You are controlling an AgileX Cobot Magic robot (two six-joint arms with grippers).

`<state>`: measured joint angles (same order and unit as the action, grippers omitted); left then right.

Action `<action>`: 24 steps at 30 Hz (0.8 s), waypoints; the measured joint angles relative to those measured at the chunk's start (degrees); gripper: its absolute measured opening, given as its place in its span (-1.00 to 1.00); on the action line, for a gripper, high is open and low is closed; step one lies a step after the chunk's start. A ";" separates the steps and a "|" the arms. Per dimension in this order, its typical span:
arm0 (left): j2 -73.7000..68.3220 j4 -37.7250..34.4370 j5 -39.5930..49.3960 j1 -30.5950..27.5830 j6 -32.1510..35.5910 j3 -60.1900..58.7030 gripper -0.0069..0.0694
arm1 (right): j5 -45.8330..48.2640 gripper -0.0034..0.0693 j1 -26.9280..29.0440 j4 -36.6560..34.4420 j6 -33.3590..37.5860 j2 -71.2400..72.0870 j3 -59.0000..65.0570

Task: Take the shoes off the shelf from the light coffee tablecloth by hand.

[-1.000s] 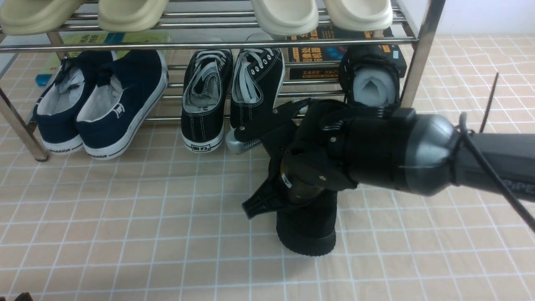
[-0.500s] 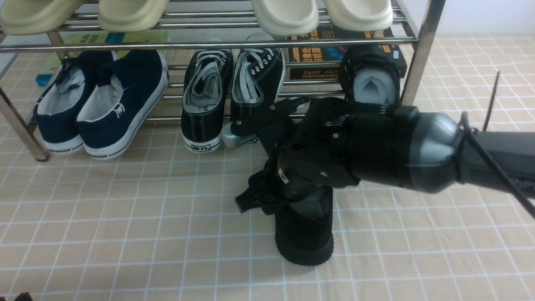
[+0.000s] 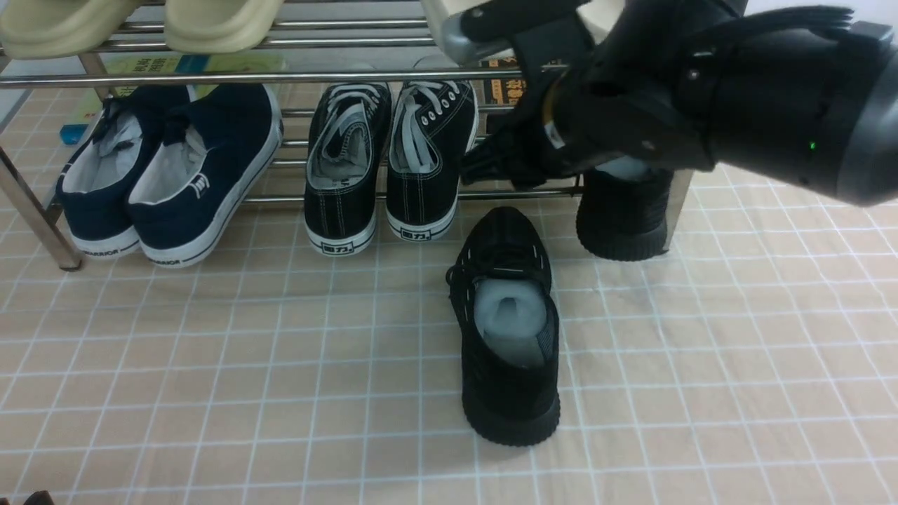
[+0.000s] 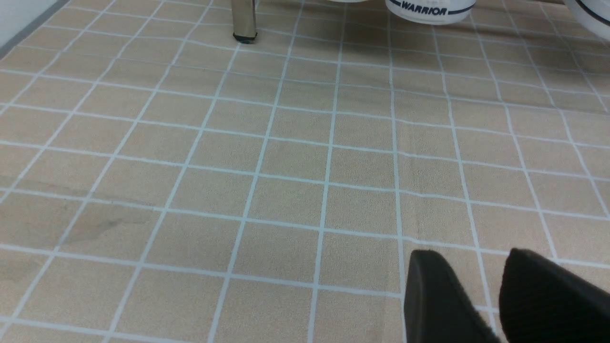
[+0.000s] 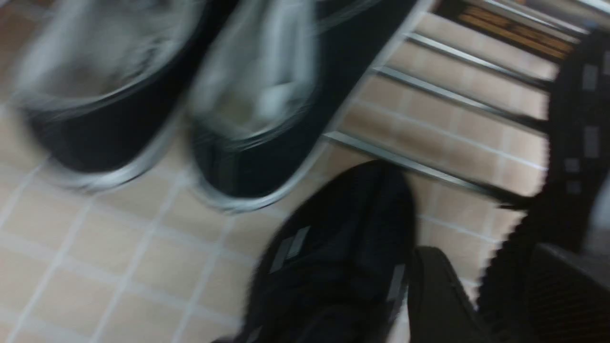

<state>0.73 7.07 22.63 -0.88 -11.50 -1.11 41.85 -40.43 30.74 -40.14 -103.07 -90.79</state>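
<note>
One black sneaker (image 3: 511,403) has been released on the tablecloth (image 3: 316,407), before the shelf (image 3: 337,76); one remains to be taken from its right end.
The right gripper (image 3: 468,104) has been raised there, fingers apart; the left gripper's (image 4: 472,255) spread cannot be told. Two navy slip-ons (image 3: 210,189) and two white-soled sneakers (image 3: 340,210) are left shelved.

Navy slip-ons (image 3: 175,182), one pair, white soles; canvas sneakers (image 3: 342,168), black, white laces, one pair; cream clogs (image 3: 217,28), overhead, partly visible.
</note>
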 joint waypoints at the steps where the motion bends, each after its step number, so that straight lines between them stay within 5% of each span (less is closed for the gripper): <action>1: 0.00 0.00 0.00 0.00 0.00 0.00 -0.19 | -0.44 -0.11 1.22 0.00 -0.46 -0.24 0.00; 9: 0.00 0.06 0.00 0.00 0.00 0.00 -0.19 | -6.34 0.17 9.51 -3.09 -2.41 -4.43 -0.04; 18: 0.00 0.11 0.00 0.00 0.00 0.00 -0.19 | -8.79 0.29 10.78 -2.93 -2.42 -8.85 -0.11; 24: 0.00 0.44 0.00 0.00 0.00 0.00 -0.19 | -12.02 0.29 10.78 4.37 -4.18 -12.14 -0.11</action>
<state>0.73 7.50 22.63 -0.88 -11.50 -1.11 29.82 -29.64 35.11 -44.32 -115.20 -90.90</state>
